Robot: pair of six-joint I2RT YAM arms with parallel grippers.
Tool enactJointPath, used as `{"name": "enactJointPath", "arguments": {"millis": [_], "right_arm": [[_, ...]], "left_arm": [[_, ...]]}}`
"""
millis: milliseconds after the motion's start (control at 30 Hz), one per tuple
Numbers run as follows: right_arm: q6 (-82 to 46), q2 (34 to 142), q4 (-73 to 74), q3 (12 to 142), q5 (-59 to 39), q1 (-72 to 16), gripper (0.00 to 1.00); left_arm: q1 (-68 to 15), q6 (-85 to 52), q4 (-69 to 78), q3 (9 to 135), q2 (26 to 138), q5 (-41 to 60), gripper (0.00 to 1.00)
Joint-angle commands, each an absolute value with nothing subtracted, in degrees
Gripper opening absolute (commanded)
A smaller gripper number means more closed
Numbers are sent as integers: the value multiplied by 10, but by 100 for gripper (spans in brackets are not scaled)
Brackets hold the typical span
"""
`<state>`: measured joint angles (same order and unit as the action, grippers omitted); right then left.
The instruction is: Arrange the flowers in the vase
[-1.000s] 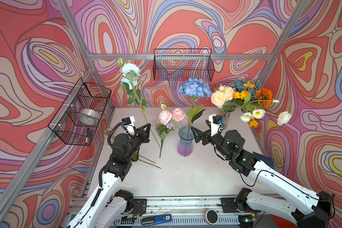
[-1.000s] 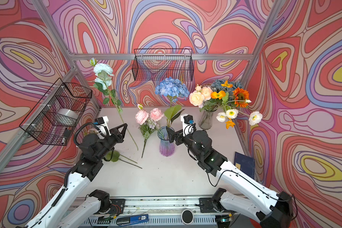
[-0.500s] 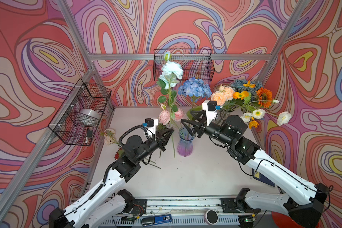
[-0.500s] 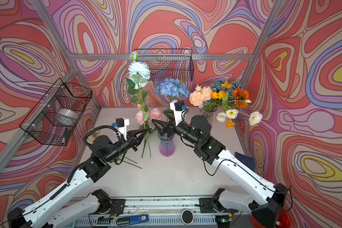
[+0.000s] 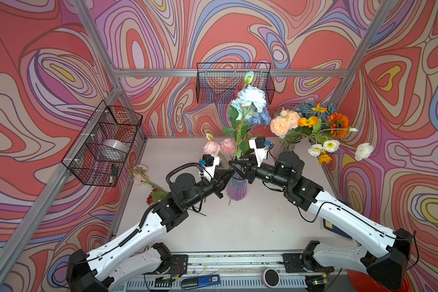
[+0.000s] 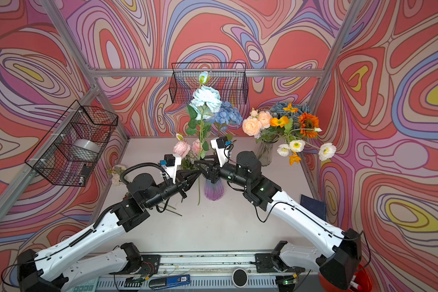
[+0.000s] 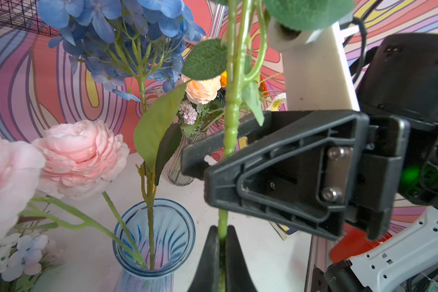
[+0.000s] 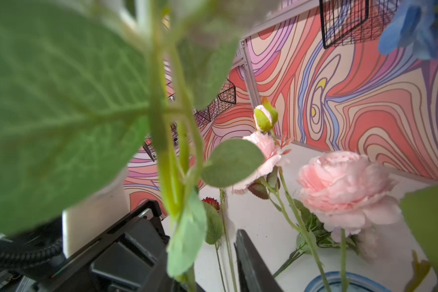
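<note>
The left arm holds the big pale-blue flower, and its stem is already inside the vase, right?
Not quite. The left jaws do hold the pale-blue flower, but its stem hangs beside the vase, outside the rim, not inside. The left wrist view shows it.

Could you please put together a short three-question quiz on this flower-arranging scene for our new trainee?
1. True or false: the left claw is shut on the stem of the pale blue flower.
2. Relative to the blue vase, that stem's lower end is: A inside it; B outside, beside it; C resting on its rim.
3. Along the stem, is the right claw nearer to the flower head than the left claw, or farther from it?
Key: 1 true; 2 B; 3 nearer.
</note>
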<state>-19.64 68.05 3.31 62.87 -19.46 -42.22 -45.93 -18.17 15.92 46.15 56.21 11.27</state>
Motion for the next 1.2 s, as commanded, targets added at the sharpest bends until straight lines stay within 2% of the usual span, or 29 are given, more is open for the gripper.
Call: {"name": "enactJointPath", "arguments": {"millis": [0, 233, 267, 300, 433, 500, 567, 733, 867, 1167], "right_arm": [[-213, 665, 42, 617, -189, -422, 24], [-219, 669, 43, 616, -194, -421, 0], [-219, 668, 43, 615, -195, -422, 0], [-218, 668, 42, 614, -193, -422, 0], [-207, 657, 31, 607, -167, -422, 0], [-198, 647, 19, 605, -143, -422, 0], [-184, 635, 3, 606, -114, -422, 0], [-138, 600, -44, 618, -12, -421, 0], [-89, 590, -31, 628, 59, -421, 0], [7, 657, 59, 676, 62, -422, 0]], "left_arm": [[-472, -150, 167, 490, 567, 101, 0], [-484, -138, 158, 495, 572, 87, 0], [-484, -140, 159, 494, 570, 84, 0], [-484, -141, 160, 493, 568, 82, 9], [-485, -151, 182, 473, 552, 33, 59], [-484, -160, 200, 451, 538, -13, 72], [-484, -172, 220, 427, 522, -62, 81], [-482, -196, 236, 379, 483, -158, 88], [-467, -231, 228, 352, 462, -195, 91], [-389, -358, 199, 302, 433, -172, 91]]}}
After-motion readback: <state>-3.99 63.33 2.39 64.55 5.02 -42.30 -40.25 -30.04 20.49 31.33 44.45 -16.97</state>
